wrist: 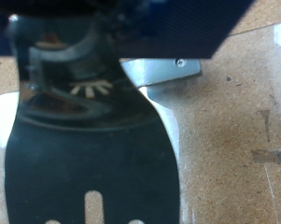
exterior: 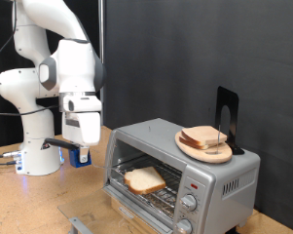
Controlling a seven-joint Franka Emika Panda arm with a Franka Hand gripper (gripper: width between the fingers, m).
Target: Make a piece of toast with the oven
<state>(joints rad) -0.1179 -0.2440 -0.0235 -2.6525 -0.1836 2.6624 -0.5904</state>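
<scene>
The silver toaster oven (exterior: 209,180) stands at the exterior view's right, with knobs down its right side. One piece of toast (exterior: 144,178) lies flat on the wire rack in its front opening. More bread slices lie on a round wooden plate (exterior: 190,146) on top of the oven. My gripper (exterior: 81,154) points down over the table to the oven's left, apart from the oven and the toast. In the wrist view a black slotted spatula-like blade (wrist: 89,159) fills the picture close under the hand. The fingers grip it.
A black upright stand (exterior: 227,115) sits on the oven top behind the plate. The open oven door's metal handle shows near the exterior view's bottom edge. The oven door's metal handle (wrist: 166,71) shows above the cork-coloured table beside the blade. The robot base (exterior: 37,156) stands at the left.
</scene>
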